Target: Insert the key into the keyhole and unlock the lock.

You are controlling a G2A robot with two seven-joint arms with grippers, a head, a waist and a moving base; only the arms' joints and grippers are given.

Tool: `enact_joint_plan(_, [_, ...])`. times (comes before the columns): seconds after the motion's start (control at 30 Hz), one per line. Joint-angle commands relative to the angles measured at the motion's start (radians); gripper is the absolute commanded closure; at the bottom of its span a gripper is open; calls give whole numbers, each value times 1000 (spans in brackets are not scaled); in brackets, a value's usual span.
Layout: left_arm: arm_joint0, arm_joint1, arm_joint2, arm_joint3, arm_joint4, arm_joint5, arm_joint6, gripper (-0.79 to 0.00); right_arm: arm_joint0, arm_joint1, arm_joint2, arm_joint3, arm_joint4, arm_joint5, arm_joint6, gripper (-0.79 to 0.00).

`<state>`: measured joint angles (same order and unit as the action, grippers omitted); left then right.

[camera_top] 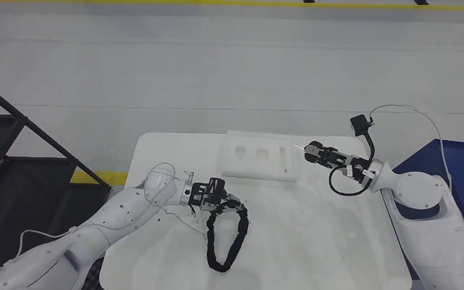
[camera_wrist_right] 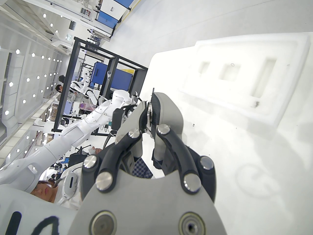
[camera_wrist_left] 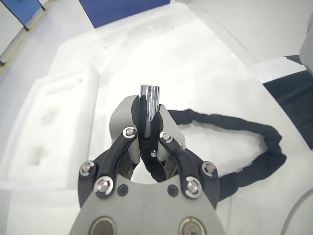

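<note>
Top view: foam tray [camera_top: 261, 156] between the arms; left gripper [camera_top: 220, 194] clamped on chain lock [camera_top: 240, 228] at its chrome cylinder [camera_wrist_left: 149, 99], end facing right; right gripper [camera_top: 309, 151] pinches what looks like the key [camera_top: 298, 148], pointing left, well apart

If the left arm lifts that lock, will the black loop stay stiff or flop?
Probably flop: the black loop lies in a slack curve on the table, and its fabric sleeve looks soft. It likely trails from the chrome lock cylinder clamped in the left gripper, dragging with some weight.
</note>
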<state>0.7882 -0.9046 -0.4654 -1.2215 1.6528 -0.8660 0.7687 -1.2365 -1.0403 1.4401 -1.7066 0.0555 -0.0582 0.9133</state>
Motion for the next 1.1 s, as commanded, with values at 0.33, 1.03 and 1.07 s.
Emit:
enact_joint_plan(0.33, [37, 57, -144, -208, -79, -39, 20, 0, -26, 20, 13, -171, 39, 59, 225, 0])
enact_joint_plan(1.03, [-104, -40, -110, -148, -103, -4, -44, 0, -63, 40, -7, -339, 36, 115, 247, 0])
enact_joint_plan(1.07, [-114, -50, -100, -134, -99, 2, -37, 0, -62, 40, -9, -337, 33, 118, 241, 0])
